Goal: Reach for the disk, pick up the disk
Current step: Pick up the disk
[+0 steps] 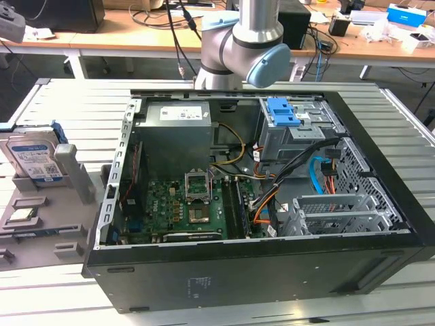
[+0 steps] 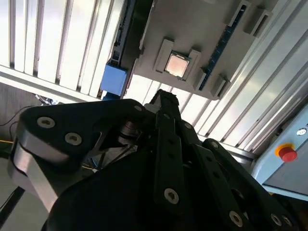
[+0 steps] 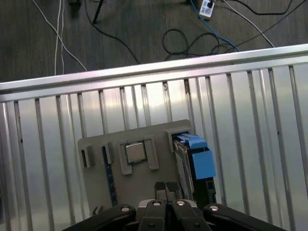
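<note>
Exterior view, disk (image 1: 32,157): on edge in the grey holder (image 1: 68,227), 9 o'clock of the PC case (image 1: 272,278).
Gripper (image 3: 166,188): clenched, empty, pointed at the holder.
Risk: go down like that and you'll probably jab the chip (image 3: 136,152) or tip the disk.

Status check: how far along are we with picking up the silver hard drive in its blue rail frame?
Nothing is finished yet. The silver hard drive with the blue rail frame stands upright in the grey plastic holder. In hand: the reach, with the gripper hanging shut and empty above the holder, apart from the drive. Left: gripping and lifting it.
</note>
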